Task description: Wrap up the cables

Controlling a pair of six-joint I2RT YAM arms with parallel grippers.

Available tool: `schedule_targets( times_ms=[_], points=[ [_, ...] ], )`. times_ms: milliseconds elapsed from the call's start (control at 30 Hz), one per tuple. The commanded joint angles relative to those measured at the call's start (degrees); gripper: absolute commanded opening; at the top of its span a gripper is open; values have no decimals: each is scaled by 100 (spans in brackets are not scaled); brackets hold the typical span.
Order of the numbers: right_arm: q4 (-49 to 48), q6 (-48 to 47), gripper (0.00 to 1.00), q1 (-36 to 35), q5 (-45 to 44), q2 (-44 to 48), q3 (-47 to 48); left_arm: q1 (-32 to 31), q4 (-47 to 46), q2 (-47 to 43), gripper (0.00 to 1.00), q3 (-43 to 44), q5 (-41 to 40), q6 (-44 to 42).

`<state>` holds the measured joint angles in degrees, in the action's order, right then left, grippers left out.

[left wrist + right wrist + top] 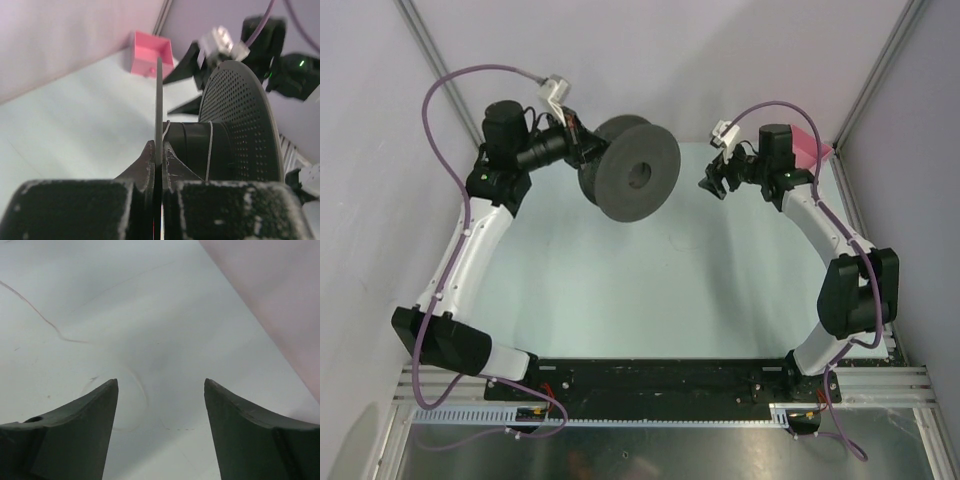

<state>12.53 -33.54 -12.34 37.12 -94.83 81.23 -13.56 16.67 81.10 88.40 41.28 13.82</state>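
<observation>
On table (150, 290) beyond spread R tool (161, 382), cable (37, 312) lies loose.

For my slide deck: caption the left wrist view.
Left claw clamps one flange of the spool; a thin whitish wire crosses its hub.

A robot test lab booth.
Plain walls (370, 150) box in a pale table (620, 290); a metal frame (890, 385) sits at 6 o'clock.

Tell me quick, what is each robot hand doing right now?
Left gripper: jaws shut on one flat side disc of the dark grey round spool.
Right gripper: jaws open, nothing between them.
</observation>
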Motion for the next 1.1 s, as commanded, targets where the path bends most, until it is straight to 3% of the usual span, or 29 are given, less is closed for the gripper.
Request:
schedule_targets(
  times_ms=[0,467,833,1067],
  points=[
    [3,369,78,-70,214,186,-106,23,-667,-256,0,803,-523,715],
    [-588,1045,88,-74,510,335,-367,29,-1014,-397,0,2190,-2342,1158],
    [-746,981,90,-194,533,255,-366,24,-1153,-543,0,2905,-3709,623],
    [-861,1099,91,-268,619,238,-370,-57,-1242,-486,0,3206,-3219,765]
  ],
)
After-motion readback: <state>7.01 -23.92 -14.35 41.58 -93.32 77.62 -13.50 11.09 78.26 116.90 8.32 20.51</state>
